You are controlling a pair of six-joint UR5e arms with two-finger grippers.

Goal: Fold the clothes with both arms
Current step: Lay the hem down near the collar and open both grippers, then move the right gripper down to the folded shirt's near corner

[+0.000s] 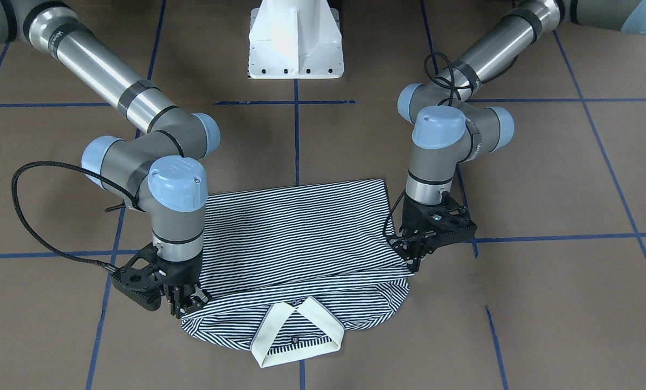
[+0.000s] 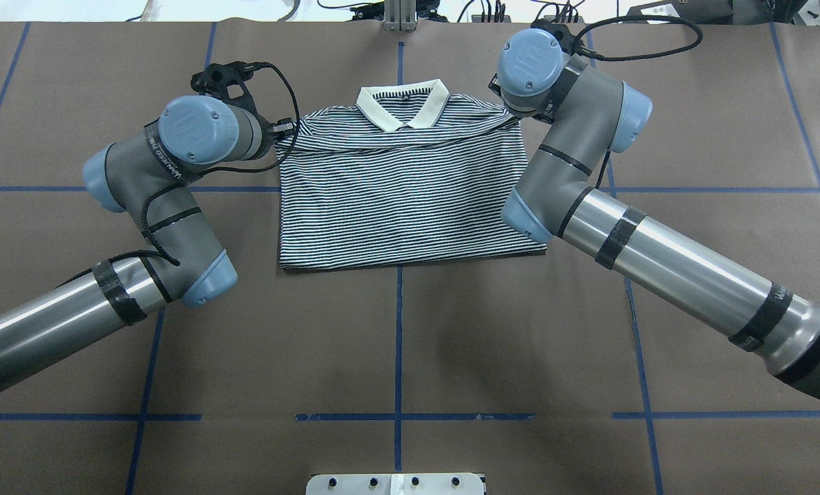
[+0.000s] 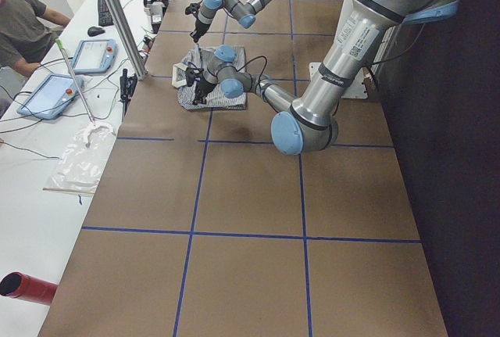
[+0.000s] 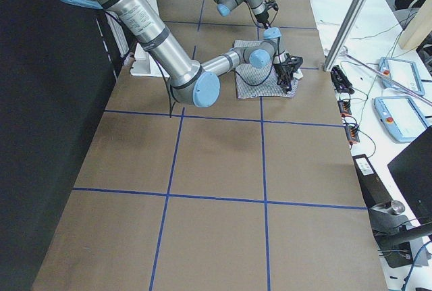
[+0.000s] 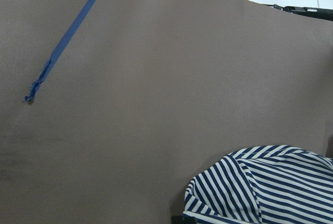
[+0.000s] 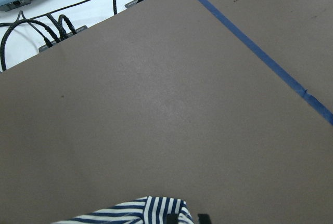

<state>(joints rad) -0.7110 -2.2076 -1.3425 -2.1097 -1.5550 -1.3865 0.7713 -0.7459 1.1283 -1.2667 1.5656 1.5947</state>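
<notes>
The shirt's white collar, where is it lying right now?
In the overhead view the white collar lies at the far end of the striped shirt, away from the robot, on the blue centre line.

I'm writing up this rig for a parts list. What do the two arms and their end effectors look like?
The left arm and right arm are silver tubes with grey joint housings, round light-blue caps and black bands. The left end effector and right end effector are black, with perforated frames. A black braided cable loops beside each wrist.
</notes>
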